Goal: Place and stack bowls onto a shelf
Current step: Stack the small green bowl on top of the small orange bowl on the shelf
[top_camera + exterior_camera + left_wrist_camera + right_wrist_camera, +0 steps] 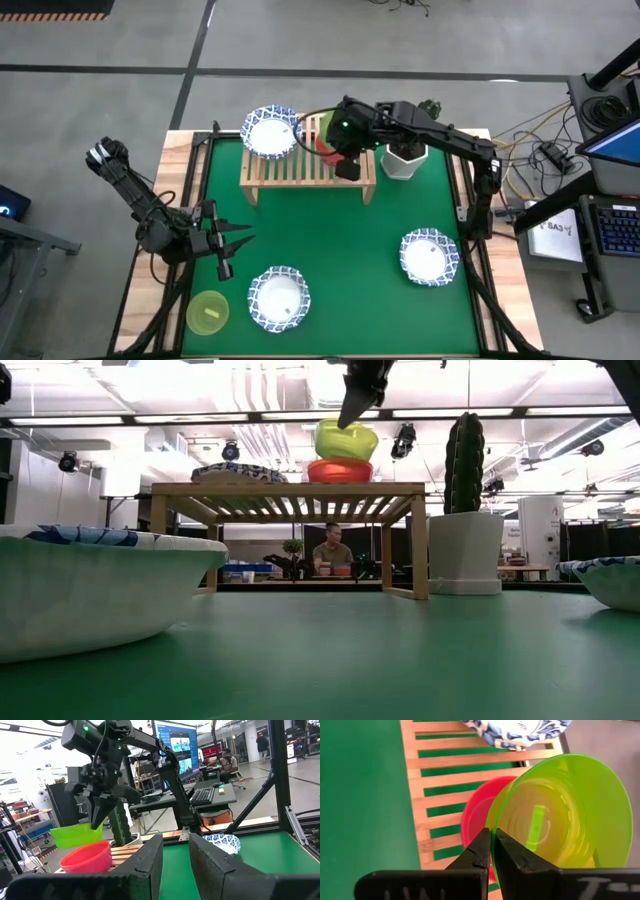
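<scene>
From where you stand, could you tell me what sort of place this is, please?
Probably a robotics lab or open workshop: computer monitors and a keyboard on desks beside the table, ceiling light strips, and a person seated at a workbench behind.

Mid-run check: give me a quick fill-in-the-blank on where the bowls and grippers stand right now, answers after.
1. The right gripper pinches the rim of the ____ bowl.
2. That bowl hangs just above the ____ bowl on the shelf.
3. The patterned bowl on the shelf sits at the end away from the ____.
4. The left gripper hovers open over the mat near the ____ bowl.

Missing words: green; red; cactus; yellow-green
</scene>
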`<move>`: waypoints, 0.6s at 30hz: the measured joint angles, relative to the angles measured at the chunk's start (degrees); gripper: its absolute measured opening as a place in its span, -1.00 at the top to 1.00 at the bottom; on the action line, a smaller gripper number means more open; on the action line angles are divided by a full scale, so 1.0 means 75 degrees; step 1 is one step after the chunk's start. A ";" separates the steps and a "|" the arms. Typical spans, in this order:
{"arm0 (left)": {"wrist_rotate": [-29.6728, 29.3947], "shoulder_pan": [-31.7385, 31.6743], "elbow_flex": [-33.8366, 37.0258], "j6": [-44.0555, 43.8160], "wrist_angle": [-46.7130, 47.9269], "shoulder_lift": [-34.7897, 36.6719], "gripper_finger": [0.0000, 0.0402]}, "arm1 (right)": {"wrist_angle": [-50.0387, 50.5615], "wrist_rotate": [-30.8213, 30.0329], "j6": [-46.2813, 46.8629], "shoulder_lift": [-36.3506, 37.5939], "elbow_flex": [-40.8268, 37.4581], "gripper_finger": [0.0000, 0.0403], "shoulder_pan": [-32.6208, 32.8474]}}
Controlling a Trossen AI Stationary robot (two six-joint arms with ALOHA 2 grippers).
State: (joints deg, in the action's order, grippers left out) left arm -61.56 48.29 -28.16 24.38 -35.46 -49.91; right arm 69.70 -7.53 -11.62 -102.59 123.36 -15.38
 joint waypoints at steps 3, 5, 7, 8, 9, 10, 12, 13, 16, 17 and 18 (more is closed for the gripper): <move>0.0000 -0.0002 0.0000 0.0000 0.0000 0.0000 0.62 | -0.0035 0.0008 -0.0029 0.0000 -0.0128 0.94 0.0013; 0.0000 -0.0001 0.0003 0.0002 0.0000 0.0000 0.62 | -0.0139 0.0005 -0.0035 0.0000 -0.0241 0.89 0.0012; 0.0000 0.0000 0.0003 0.0003 0.0000 0.0000 0.62 | -0.0203 0.0003 -0.0035 0.0000 -0.0299 0.82 0.0009; 0.0000 -0.0003 0.0003 0.0003 0.0000 0.0000 0.62 | -0.0235 -0.0004 -0.0040 0.0000 -0.0322 0.77 0.0006; 0.0003 0.0000 0.0003 0.0003 0.0000 0.0000 0.62 | -0.0293 -0.0015 -0.0045 0.0000 -0.0347 0.73 0.0006; 0.0003 0.0000 0.0003 0.0003 0.0000 0.0000 0.62 | -0.0353 -0.0015 -0.0051 0.0000 -0.0360 0.68 0.0007; 0.0003 -0.0001 0.0003 0.0003 0.0000 0.0002 0.62 | -0.0413 -0.0012 -0.0053 0.0000 -0.0366 0.59 0.0009; 0.0003 0.0000 0.0003 0.0003 0.0000 0.0002 0.62 | -0.0413 -0.0012 -0.0038 0.0000 -0.0366 0.55 0.0009; 0.0003 0.0000 0.0003 0.0021 0.0000 0.0003 0.62 | -0.0413 -0.0012 0.0064 0.0000 -0.0366 0.44 0.0009; 0.0003 0.0000 0.0003 0.0024 0.0000 0.0003 0.62 | -0.0413 -0.0012 0.0090 0.0000 -0.0366 0.42 0.0009; 0.0003 0.0000 0.0003 0.0026 0.0000 0.0003 0.62 | -0.0413 -0.0009 0.0115 0.0000 -0.0366 0.39 0.0009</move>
State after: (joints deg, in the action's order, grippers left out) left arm -61.54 48.29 -28.14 24.58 -35.46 -49.89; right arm 66.61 -7.60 -10.75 -102.59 120.62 -15.31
